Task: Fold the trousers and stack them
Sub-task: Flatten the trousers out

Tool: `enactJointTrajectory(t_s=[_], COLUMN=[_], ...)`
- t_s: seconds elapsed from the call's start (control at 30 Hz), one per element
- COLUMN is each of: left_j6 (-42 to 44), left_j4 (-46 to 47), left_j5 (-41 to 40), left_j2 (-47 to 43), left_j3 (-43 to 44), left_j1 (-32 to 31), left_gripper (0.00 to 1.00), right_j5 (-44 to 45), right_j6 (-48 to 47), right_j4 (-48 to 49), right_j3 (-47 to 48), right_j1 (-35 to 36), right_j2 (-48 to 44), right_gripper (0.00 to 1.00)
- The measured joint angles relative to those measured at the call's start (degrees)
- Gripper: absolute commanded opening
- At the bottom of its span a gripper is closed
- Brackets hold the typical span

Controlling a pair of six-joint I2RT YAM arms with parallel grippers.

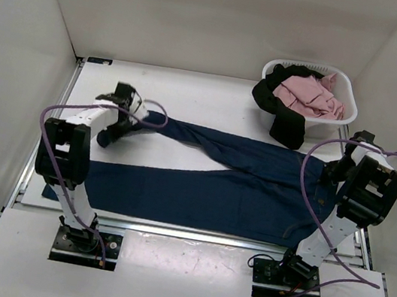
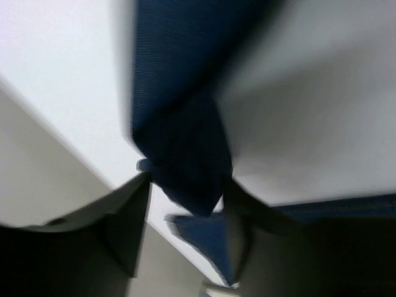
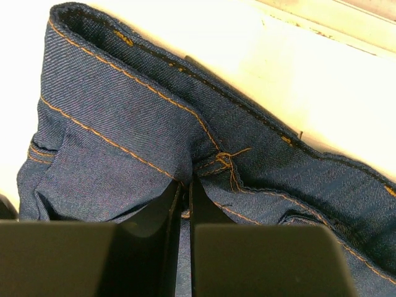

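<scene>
From above, the dark blue jeans (image 1: 198, 194) lie spread out on the white surface (image 1: 192, 94). The legs point to the left edge and the waist is by the right edge. Only this view shows the white laundry basket (image 1: 349, 94) in the far right corner. Some pink cloth (image 1: 310, 95) sits in it. The black trousers (image 1: 287, 121) hang over its near rim, close to the jeans.

The left wrist view is blurry. Up close it shows the left jaws opening, with a bunched bit of blue cloth between them. From above, the left arm (image 1: 69, 150) reaches to the end of the far leg, toward the left edge.

The right wrist view shows what the top view cannot: orange stitches (image 3: 111, 142) and the thick waistband of the jeans. The right jaws are almost pressed together, with a fold of denim pinched in the thin gap.

From above, the right arm (image 1: 366, 192) covers its own jaws and part of the waist. A purple cable (image 1: 306, 166) loops across the jeans there.
</scene>
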Motion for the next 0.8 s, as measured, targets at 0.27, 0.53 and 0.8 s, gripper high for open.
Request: enactJointTrajectory(t_s=[0.27, 0.53, 0.8], left_j6=[0.44, -1.64, -5.25], left_j4=[-10.88, -14.97, -16.41], left_j5=[6.91, 21.33, 19.69], left_j2=[-1.88, -0.31, 21.97], left_j3=[-5.44, 26.77, 35.41], left_j1=[4.70, 12.39, 15.12], left_gripper=[0.85, 0.80, 0.90], right_j5=[-0.17, -0.35, -0.42], right_j6=[-1.49, -2.60, -3.78], right_j4=[0.42, 1.03, 1.05], right_j3=[-0.22, -0.74, -0.68], right_j1=[0.00, 0.00, 0.00], right_j2=[-0.17, -0.52, -0.48], right_gripper=[0.03, 0.03, 0.03])
